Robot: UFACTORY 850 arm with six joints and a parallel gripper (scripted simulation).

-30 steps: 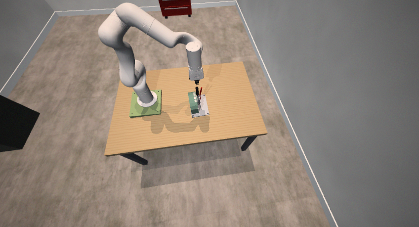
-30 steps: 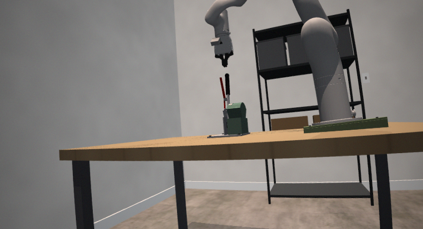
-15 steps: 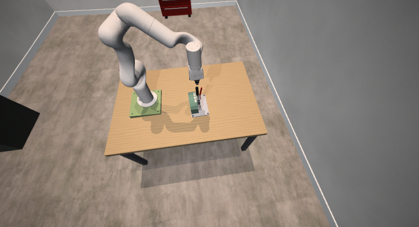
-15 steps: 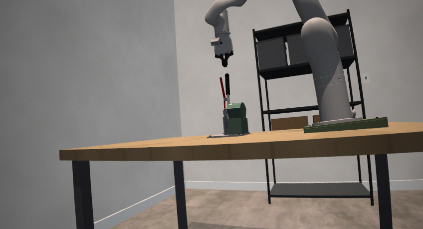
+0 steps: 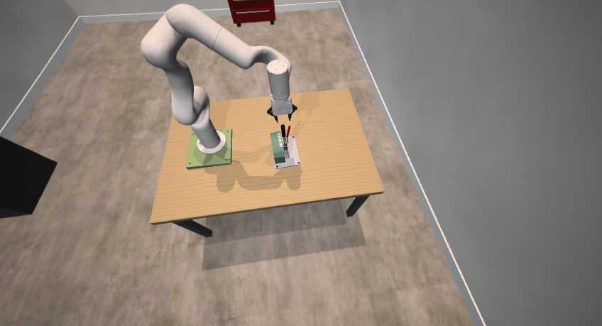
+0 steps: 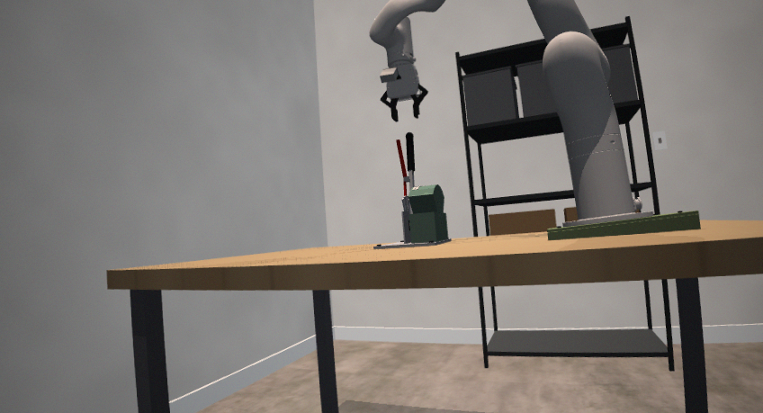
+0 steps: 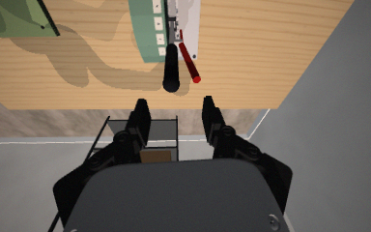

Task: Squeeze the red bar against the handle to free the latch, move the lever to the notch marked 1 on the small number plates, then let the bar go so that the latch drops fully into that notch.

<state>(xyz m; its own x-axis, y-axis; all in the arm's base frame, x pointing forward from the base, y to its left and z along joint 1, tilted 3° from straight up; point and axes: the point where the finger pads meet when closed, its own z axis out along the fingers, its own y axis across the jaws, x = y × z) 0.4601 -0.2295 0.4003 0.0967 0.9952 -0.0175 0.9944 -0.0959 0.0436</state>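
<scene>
I see the lever unit standing on a pale base plate (image 5: 292, 158) near the middle of the wooden table (image 5: 338, 153). Its body is a green housing (image 6: 426, 216) with a rounded top, and from it a thin shaft rises to a black handle (image 6: 409, 151). The red bar (image 6: 400, 157) stands just beside the handle, leaning away from it at the top, so the two are apart there. In the wrist view a row of small white number plates (image 7: 159, 30) runs along the edge of the housing next to the lever; I cannot read the digits on them.

My gripper (image 6: 404, 109) hangs above the handle, pointing straight down and not touching it. Its black fingers stand partly spread, with nothing between them.

The arm is bolted to a green base plate (image 5: 192, 162) on the same table. Behind it a black shelf rack (image 6: 461, 87) carries grey bins (image 6: 489, 95) on its upper level and brown boxes (image 6: 522, 221) lower down; I cannot tell what is in them. A red drawer cabinet (image 5: 250, 3) stands against the far wall.
</scene>
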